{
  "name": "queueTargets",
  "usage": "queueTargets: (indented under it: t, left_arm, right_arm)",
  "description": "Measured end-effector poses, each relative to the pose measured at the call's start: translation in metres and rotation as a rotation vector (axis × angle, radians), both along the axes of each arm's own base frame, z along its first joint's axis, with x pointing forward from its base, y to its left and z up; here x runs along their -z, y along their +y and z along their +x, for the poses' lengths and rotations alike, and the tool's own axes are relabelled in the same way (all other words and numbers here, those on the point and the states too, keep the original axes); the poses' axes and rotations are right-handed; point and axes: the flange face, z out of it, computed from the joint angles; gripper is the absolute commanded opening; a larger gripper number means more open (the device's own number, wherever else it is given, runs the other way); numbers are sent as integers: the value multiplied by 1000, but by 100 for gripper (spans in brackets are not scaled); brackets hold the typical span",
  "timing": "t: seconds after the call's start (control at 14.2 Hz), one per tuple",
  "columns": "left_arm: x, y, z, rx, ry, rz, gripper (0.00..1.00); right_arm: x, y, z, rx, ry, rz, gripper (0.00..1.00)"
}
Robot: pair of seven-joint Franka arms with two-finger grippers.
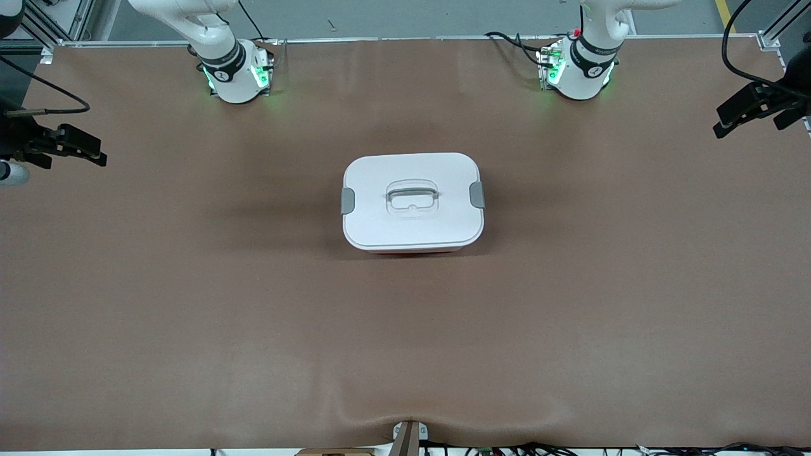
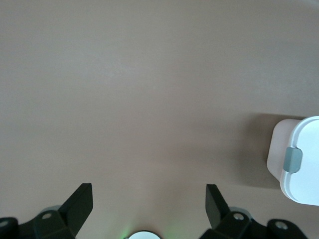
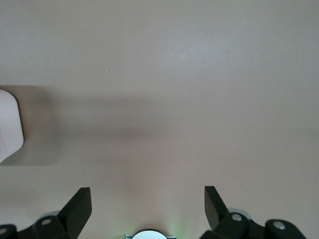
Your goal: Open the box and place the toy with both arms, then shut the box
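While the box [image 1: 413, 201] sits lidded, contents hidden, both grippers, left [image 2: 149, 199] and right [image 3: 148, 199], hold jaws wide.

Closed box [image 1: 413, 201] at the centre of the brown table [image 1: 190, 304], white lid fastened by two grey side clips, white base showing along its nearer edge; both arm bases stand along the table's farthest edge.

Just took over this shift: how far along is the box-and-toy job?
The box sits shut mid-table, white lid on, both grey clips down against its sides. No toy shows in any view, so I can't tell whether it is inside. Nothing is in hand: the left gripper and right gripper hang open over bare table at their own ends. If the toy is inside, the job looks finished; otherwise everything remains.
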Motion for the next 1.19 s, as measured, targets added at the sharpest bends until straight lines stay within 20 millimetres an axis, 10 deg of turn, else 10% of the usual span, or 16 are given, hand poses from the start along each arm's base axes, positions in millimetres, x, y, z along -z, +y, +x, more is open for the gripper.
queueTargets:
  t: [1.19]
  left_arm:
    - [13,-41,-3,88,47,8,100]
  right_arm:
    - [0,0,0,-1,-3,0,100]
